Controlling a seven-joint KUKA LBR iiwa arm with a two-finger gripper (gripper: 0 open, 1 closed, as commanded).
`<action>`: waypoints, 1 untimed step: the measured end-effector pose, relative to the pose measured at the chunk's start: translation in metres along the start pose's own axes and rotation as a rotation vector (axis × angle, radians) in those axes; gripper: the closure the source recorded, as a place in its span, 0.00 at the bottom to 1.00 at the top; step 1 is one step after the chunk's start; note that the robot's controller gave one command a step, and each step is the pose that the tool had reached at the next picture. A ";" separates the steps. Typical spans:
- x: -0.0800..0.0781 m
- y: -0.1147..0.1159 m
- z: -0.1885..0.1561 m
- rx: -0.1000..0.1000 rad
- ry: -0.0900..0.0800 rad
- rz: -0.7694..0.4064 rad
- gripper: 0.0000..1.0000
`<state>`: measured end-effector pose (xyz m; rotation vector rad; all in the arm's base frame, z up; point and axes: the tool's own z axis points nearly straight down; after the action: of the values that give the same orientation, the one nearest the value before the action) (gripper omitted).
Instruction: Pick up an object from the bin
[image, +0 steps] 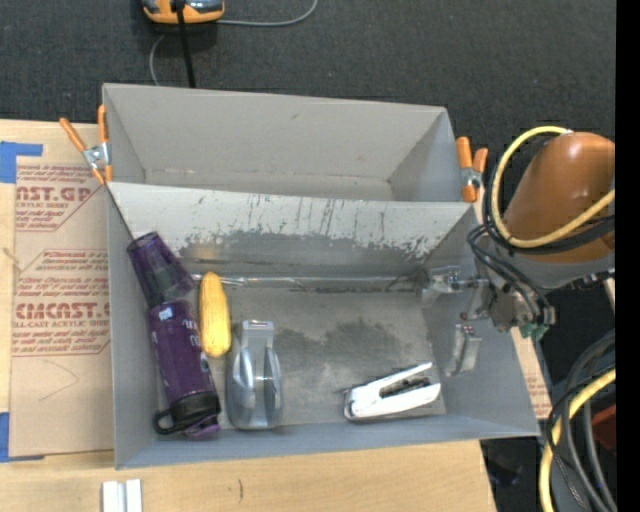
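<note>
Dark carpet lies behind, and a pale wooden table (300, 485) shows along the near edge, under a grey metal bin (300, 130) with a scuffed, scratched floor. From the right comes the robot's wrist under an orange dome cover (560, 190), looped with yellow and black cables (497, 195). Its end effector (464, 355) hangs low by the bin's right wall, over bare floor. Whether it is released or clenched cannot be told from this angle.

Nearest to it is a white plastic stapler (393, 392), long and slim, with a dark strip along its top. It lies flat and slanted near the front wall, just below and to the left of the end effector, apart from it.

Well apart, on the bin's left side, a clear grey plastic tape dispenser (253, 375) lies near the front wall. A purple translucent bottle with a black cap (175, 335) lies lengthwise along the left wall. A yellow corn-cob-shaped toy (214, 315) rests between the two, just beside both.
</note>
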<state>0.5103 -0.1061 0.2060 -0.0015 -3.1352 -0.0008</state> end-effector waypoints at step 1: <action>-0.002 0.000 -0.004 0.001 -0.008 -0.001 0.00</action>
<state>0.5121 -0.1056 0.2102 0.0005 -3.1432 0.0010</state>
